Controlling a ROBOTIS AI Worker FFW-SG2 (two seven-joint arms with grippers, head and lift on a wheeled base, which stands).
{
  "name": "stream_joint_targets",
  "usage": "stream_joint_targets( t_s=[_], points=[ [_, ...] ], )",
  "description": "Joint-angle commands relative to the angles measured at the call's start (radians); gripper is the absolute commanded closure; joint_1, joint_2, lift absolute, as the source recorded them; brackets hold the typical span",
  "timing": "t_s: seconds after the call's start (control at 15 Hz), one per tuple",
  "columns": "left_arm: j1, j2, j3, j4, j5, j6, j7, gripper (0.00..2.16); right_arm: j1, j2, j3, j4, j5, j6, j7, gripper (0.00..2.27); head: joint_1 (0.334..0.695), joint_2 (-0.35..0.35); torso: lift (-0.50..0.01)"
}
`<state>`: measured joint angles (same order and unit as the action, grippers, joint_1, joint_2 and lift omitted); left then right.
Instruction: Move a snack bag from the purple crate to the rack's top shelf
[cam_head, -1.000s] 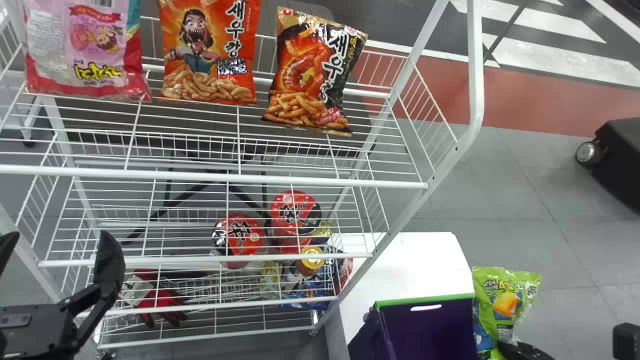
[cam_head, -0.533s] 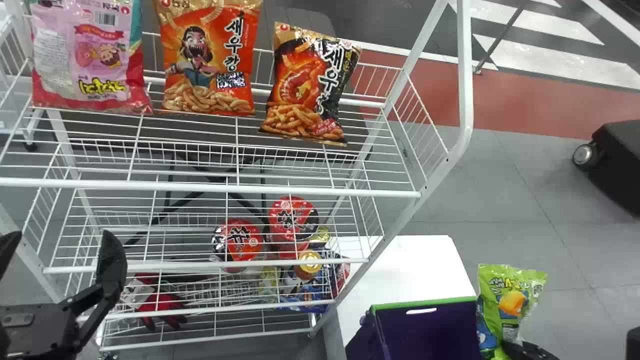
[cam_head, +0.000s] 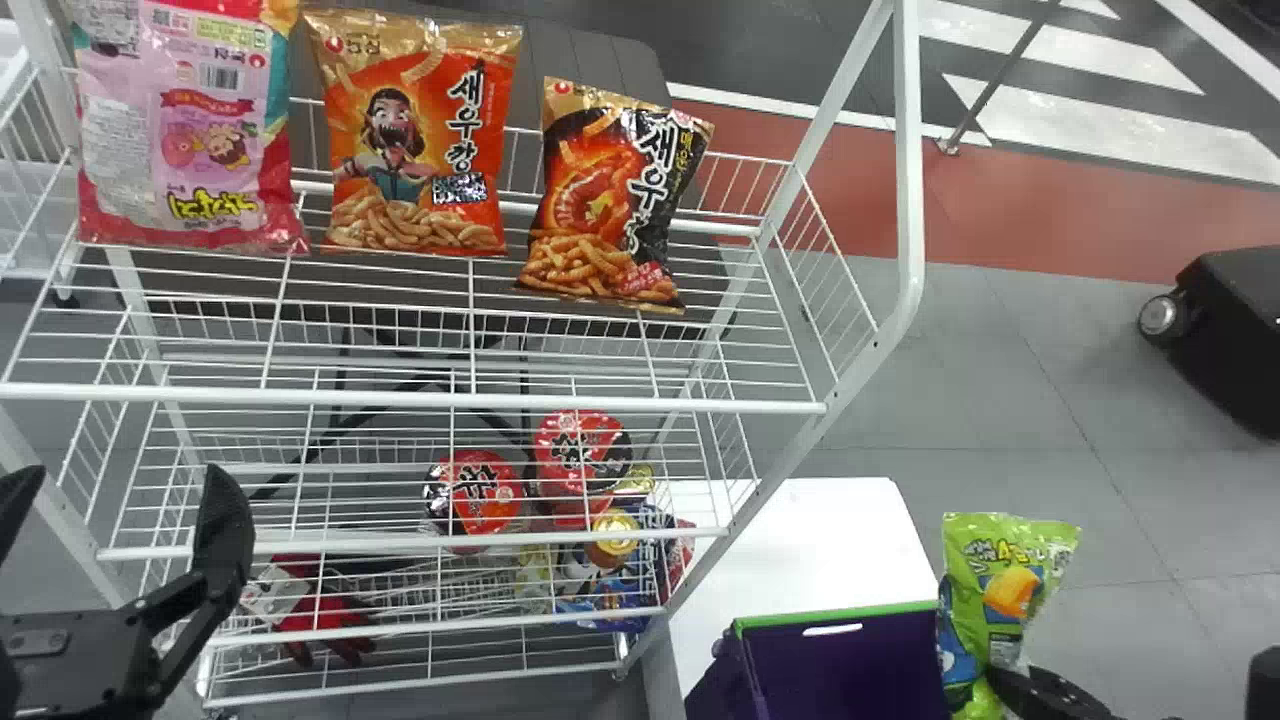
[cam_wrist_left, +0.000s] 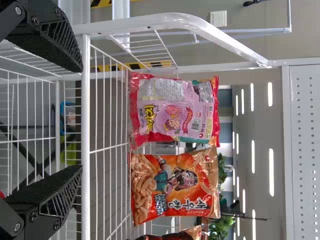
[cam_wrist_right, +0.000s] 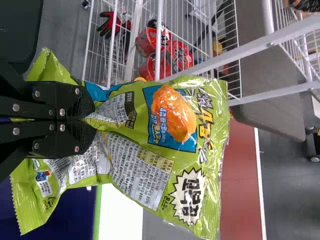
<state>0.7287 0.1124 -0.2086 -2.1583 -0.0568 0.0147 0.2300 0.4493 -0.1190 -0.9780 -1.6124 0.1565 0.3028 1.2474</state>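
The snack bag (cam_head: 1008, 592) has risen; the rack (cam_head: 440, 400) appears lower.

Green snack bag (cam_wrist_right: 212, 162): glossy, crinkled film. Rack (cam_head: 450, 402): smooth metal wire. Purple crate (cam_head: 850, 668): matt plastic (by looks, anyway).

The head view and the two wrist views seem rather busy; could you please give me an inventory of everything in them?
rack: one, white, centre to left
snack bags: three, pink, orange, black-and-orange, on the top shelf
green snack bag: one, green, beside the crate
purple crate: one, purple with green rim, right of the rack
white surface: one, white, behind the crate
cups: at least two, red, lower in the rack
small packs: several, partly blue, near the cups
glove: at least one, red and black, low in the rack
wheeled object: one, black, far right
left gripper: one, black, open, before the rack
right gripper: one, black, closed on the green snack bag
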Motion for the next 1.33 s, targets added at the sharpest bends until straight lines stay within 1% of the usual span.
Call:
stream_joint_targets(
  t_s=[0.0, 0.87, 1.07, 1.2, 1.27],
  points=[
    [0.000, 0.000, 0.000, -0.002, 0.000, 0.000, 0.000, 0.14, 0.000, 0.001, 0.002, -0.001, 0.000, 0.000, 0.001, 1.68, 0.695, -0.350, -0.046],
    [-0.002, 0.000, -0.002, -0.005, -0.002, 0.015, 0.000, 0.14, 0.000, 0.004, 0.004, -0.026, -0.018, 0.022, 0.032, 1.68, 0.695, -0.350, 0.006],
    [0.000, 0.000, -0.002, -0.005, -0.002, 0.015, 0.000, 0.14, 0.000, 0.009, 0.001, -0.049, -0.025, 0.046, 0.047, 1.68, 0.695, -0.350, 0.009],
    [0.002, 0.000, 0.000, -0.005, -0.002, 0.015, 0.000, 0.14, 0.000, 0.007, -0.008, -0.078, -0.034, 0.148, 0.066, 1.68, 0.695, -0.350, 0.001],
    [0.002, 0.000, 0.000, -0.003, -0.002, 0.015, 0.000, 0.14, 0.000, 0.007, -0.018, -0.086, -0.049, 0.157, 0.083, 1.68, 0.695, -0.350, 0.001]
  ],
)
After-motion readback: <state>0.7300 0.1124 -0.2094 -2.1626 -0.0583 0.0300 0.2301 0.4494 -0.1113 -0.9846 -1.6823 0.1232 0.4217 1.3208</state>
